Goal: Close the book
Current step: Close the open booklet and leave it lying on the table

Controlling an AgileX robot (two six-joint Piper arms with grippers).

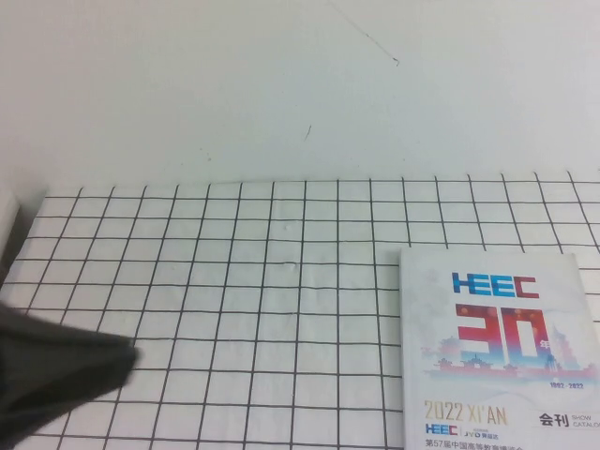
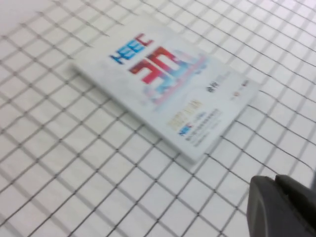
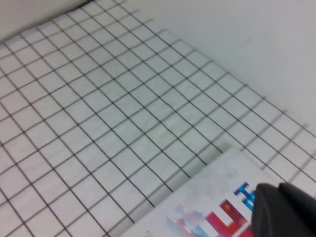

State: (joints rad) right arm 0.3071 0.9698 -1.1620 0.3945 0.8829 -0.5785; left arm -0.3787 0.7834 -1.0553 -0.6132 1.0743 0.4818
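My left gripper (image 1: pixel 56 375) hangs low over the near left of the checked cloth (image 1: pixel 234 281), and my right gripper (image 3: pixel 286 210) is just above the book (image 1: pixel 497 356). I cannot tell whether either is open or closed. If I snag its edge, I judge it could lift open or skid. The book lies flat at the near right, seemingly closed, white front up, with blue letters and a red 30.

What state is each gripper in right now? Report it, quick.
Left gripper: cannot be told; it sits left of the book, not touching it.
Right gripper: cannot be told; it is close by the book's cover.
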